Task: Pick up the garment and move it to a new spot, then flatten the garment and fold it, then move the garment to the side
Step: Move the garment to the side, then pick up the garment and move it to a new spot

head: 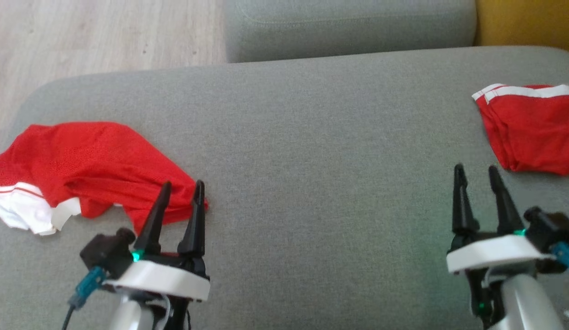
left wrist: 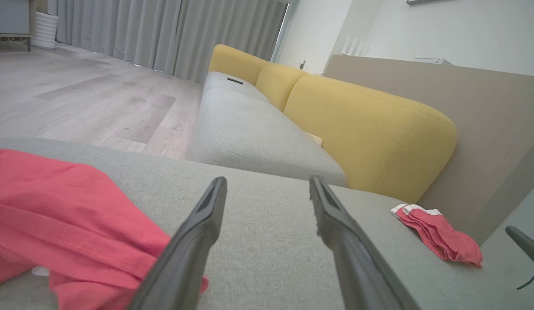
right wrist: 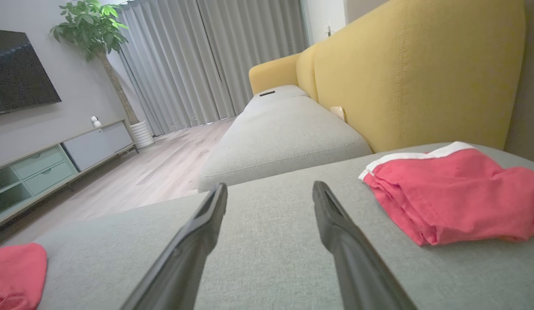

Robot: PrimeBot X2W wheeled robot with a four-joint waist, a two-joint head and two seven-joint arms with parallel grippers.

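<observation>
A crumpled red garment [head: 82, 160] with white trim lies on the left of the grey sofa seat [head: 321, 151]; in the left wrist view the garment [left wrist: 64, 211] is at the lower left. My left gripper [head: 183, 184] stands open at its right edge, nothing between the fingers [left wrist: 267, 180]. A second red garment [head: 532, 128], folded, with a white band, rests at the far right [right wrist: 456, 193]. My right gripper [head: 476, 168] is open just in front and left of it, over bare cushion [right wrist: 270, 186].
A second grey seat cushion [head: 348, 27] adjoins the far edge, with yellow backrests [left wrist: 370, 129] to the right. Wooden floor [head: 96, 36] lies beyond the seat's far left edge. A cabinet [right wrist: 56, 159], curtains and a plant stand across the room.
</observation>
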